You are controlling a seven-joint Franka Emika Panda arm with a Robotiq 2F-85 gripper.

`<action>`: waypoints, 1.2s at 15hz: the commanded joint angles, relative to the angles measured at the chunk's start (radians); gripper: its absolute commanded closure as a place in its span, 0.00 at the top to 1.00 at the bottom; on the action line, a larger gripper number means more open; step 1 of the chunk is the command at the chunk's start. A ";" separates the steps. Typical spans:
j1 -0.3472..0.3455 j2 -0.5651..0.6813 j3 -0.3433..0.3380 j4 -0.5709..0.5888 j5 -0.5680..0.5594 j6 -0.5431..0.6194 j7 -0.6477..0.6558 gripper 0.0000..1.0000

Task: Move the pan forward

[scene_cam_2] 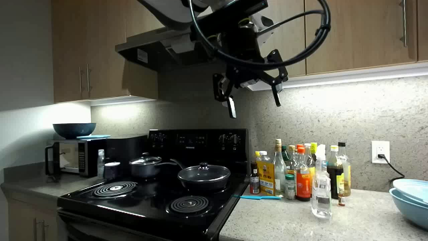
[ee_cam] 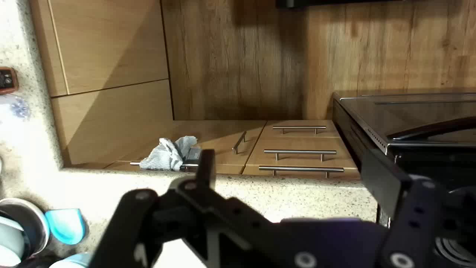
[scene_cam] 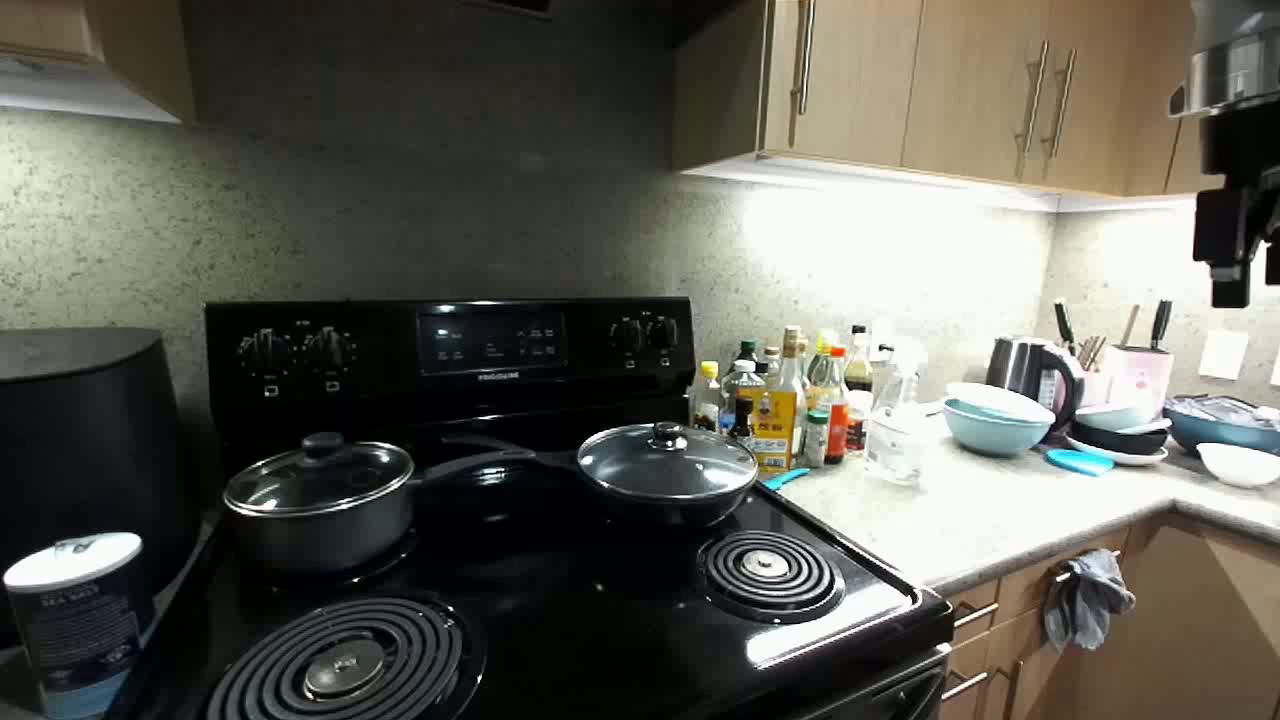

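Observation:
The pan (scene_cam: pixel 665 470) is wide, shallow and dark, with a domed glass lid, a steel rim and a small central knob. It sits on the back right burner of the black stove; it also shows in an exterior view (scene_cam_2: pixel 204 180). Its dark handle points toward the pot. My gripper (scene_cam_2: pixel 255 109) is open and empty, high in the air, well above the level of the pan. In an exterior view the gripper (scene_cam: pixel 1237 275) is cut by the right edge. In the wrist view the open fingers (ee_cam: pixel 292 163) are over the counter, and the pan is out of view.
A deeper pot (scene_cam: pixel 318 515) with a glass lid stands on the back left burner. Bare coil burners (scene_cam: pixel 770 570) lie in front. Several bottles (scene_cam_2: pixel 302 177) and a spray bottle (scene_cam_2: pixel 321 190) stand on the counter right of the stove. A range hood (scene_cam_2: pixel 167 50) hangs above.

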 commanded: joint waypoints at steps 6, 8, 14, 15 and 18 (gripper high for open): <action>0.022 0.018 0.007 0.013 -0.013 -0.008 0.000 1.00; 0.047 0.041 0.037 0.019 -0.032 -0.011 0.005 1.00; 0.156 0.134 0.146 0.048 -0.038 0.025 0.000 1.00; 0.172 0.151 0.160 0.055 -0.035 0.031 -0.006 1.00; 0.200 0.183 0.190 0.067 -0.056 0.052 -0.010 1.00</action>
